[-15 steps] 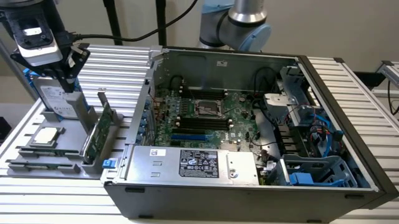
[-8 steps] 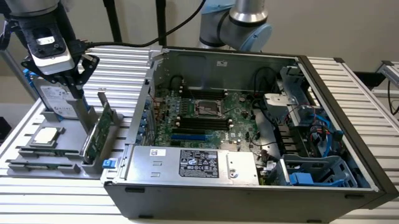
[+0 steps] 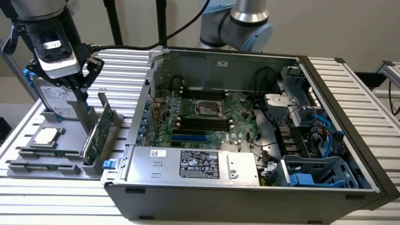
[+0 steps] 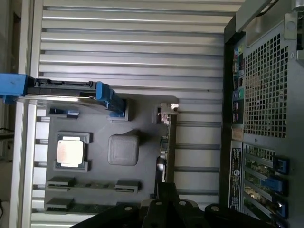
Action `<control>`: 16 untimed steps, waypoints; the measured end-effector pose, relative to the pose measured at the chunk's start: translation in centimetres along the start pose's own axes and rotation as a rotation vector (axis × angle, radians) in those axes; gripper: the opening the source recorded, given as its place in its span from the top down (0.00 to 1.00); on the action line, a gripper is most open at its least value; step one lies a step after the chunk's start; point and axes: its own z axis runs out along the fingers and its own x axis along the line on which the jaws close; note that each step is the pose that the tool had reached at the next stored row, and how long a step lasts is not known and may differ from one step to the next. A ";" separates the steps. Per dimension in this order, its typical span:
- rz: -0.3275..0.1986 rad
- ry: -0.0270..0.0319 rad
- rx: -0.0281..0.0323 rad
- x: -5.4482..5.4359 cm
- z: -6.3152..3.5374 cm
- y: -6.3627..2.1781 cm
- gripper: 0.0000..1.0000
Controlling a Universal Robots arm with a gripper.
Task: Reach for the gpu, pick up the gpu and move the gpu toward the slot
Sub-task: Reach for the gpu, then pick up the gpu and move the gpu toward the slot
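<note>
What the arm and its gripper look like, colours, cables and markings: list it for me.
The arm has silver-grey metal joints with light blue caps. The gripper is black with a pale grey front housing that carries a small dark label. A black cable runs from the gripper toward the arm.

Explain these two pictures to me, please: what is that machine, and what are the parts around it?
It is a robot arm whose end effector hangs over a grey tray of computer parts. One picture comes from a camera off the arm, the other from its wrist. In the tray stand a hard drive with blue rails and the gpu, a green card; a processor chip lies flat. Beside the tray sits an open computer case. The gpu sits in the tray, not yet lifted.
</note>
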 end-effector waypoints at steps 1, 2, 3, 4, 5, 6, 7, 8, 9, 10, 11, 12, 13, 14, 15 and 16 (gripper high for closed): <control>0.000 0.0000 -0.0001 0.0 0.00 0.00 0.89; 0.000 0.0000 -0.0001 0.0 0.00 0.00 0.89; 0.000 0.0000 -0.0001 0.0 0.00 0.00 0.89; 0.000 0.0000 -0.0001 0.0 0.00 0.00 0.89; 0.000 0.0000 0.0000 0.0 0.00 0.00 0.89; 0.000 0.0000 0.0000 0.0 0.00 0.00 0.89; 0.000 0.0000 -0.0001 0.0 0.00 0.00 0.89; 0.000 -0.0001 0.0000 0.0 0.00 0.00 0.89; 0.000 0.0000 0.0000 0.0 0.00 0.00 0.89; 0.000 0.0000 -0.0001 0.0 0.00 0.00 0.89; 0.000 0.0000 -0.0001 0.0 0.00 0.00 0.89; 0.000 0.0000 0.0000 0.0 0.00 0.00 0.89; 0.000 0.0000 0.0000 0.0 0.00 0.00 0.89; 0.000 -0.0002 0.0001 0.1 0.01 0.00 0.89; 0.000 -0.0005 0.0000 0.2 0.04 0.00 0.89; 0.000 -0.0007 0.0001 0.3 0.07 0.00 0.88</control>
